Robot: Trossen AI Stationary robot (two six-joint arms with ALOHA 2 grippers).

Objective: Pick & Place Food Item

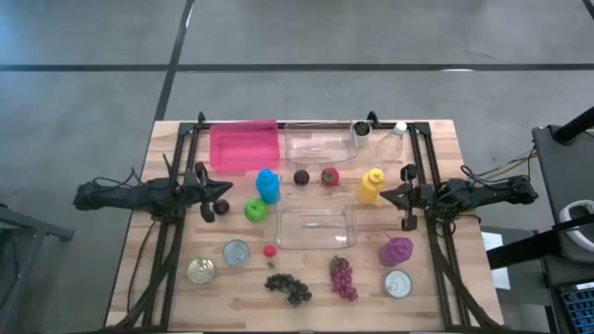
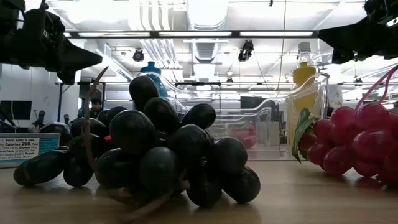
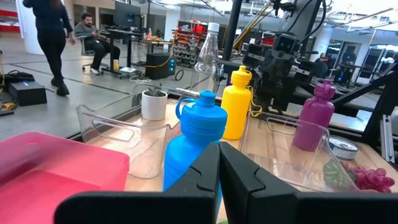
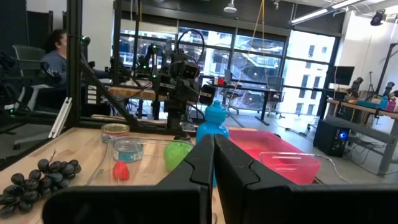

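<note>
Food lies on the wooden table: a green apple, a dark plum, a red fruit, a small strawberry, dark grapes and red grapes. A clear container stands at the middle. My left gripper hovers shut at the table's left side, pointing level toward the blue bottle. My right gripper hovers shut at the right side, beside the yellow bottle. Neither holds anything.
A pink bin and a second clear container stand at the far edge, with a small potted plant and a clear bottle. A purple bottle and three cans stand nearer. People show in the room behind.
</note>
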